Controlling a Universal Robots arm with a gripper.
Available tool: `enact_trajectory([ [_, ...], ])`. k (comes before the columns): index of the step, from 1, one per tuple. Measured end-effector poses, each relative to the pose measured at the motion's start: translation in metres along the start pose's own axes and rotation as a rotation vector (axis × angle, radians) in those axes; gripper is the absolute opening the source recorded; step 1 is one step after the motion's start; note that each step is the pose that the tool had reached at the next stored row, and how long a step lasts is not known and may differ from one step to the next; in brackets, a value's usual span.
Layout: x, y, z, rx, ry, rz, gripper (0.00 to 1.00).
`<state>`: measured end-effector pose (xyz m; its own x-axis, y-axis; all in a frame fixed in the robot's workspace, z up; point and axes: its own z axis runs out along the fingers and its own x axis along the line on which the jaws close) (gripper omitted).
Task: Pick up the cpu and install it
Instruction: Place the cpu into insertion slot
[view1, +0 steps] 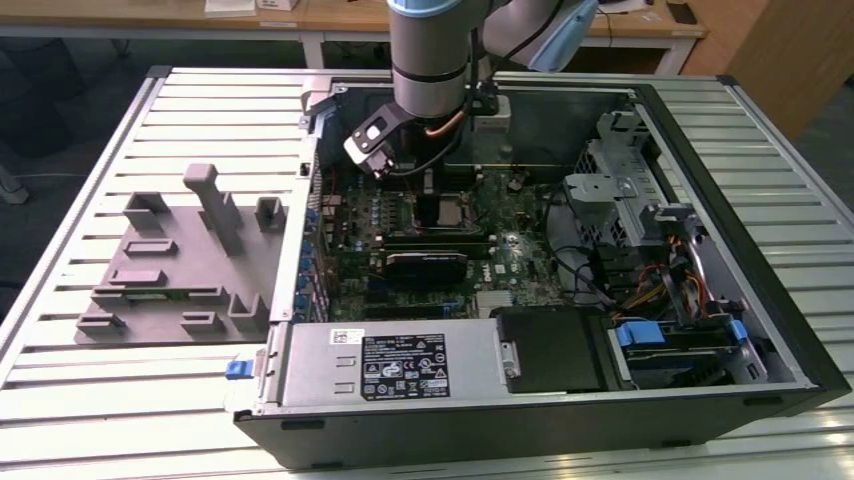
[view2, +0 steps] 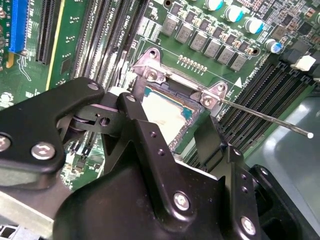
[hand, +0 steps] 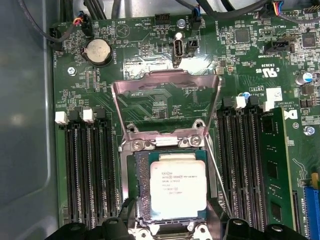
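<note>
The cpu (hand: 177, 187), a silvery-grey square with a pale rim, lies flat in the black-framed socket (hand: 135, 192) on the green motherboard. The second wrist view shows the cpu (view2: 165, 112) between my two black fingers. My gripper (hand: 176, 227) hangs just above it and is open, its fingertips (hand: 118, 226) standing wider than the chip and not touching it. The socket's metal load plate (hand: 167, 95) is flipped up and back. In the exterior view my gripper (view1: 430, 188) is low inside the open computer case, over the socket (view1: 450, 212).
Memory slots (hand: 87, 165) flank the socket on both sides. A thin metal lever rod (view2: 265, 117) sticks out beside it. The case walls (view1: 747, 250), a drive cage and cables crowd the exterior view's right. A grey fixture tray (view1: 174, 270) sits on the slatted table at that view's left.
</note>
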<state>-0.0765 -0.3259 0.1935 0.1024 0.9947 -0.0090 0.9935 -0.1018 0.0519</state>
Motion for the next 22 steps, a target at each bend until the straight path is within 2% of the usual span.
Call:
enact_trajectory([
  [3,0.0004,0.0002,0.0,0.0008,0.0044,0.0,0.66],
  [12,0.0007,0.0029,-0.0017,0.0019,0.0047,0.0,0.66],
  [22,0.0021,0.0162,-0.0011,0.0033,0.0034,0.006,0.66],
])
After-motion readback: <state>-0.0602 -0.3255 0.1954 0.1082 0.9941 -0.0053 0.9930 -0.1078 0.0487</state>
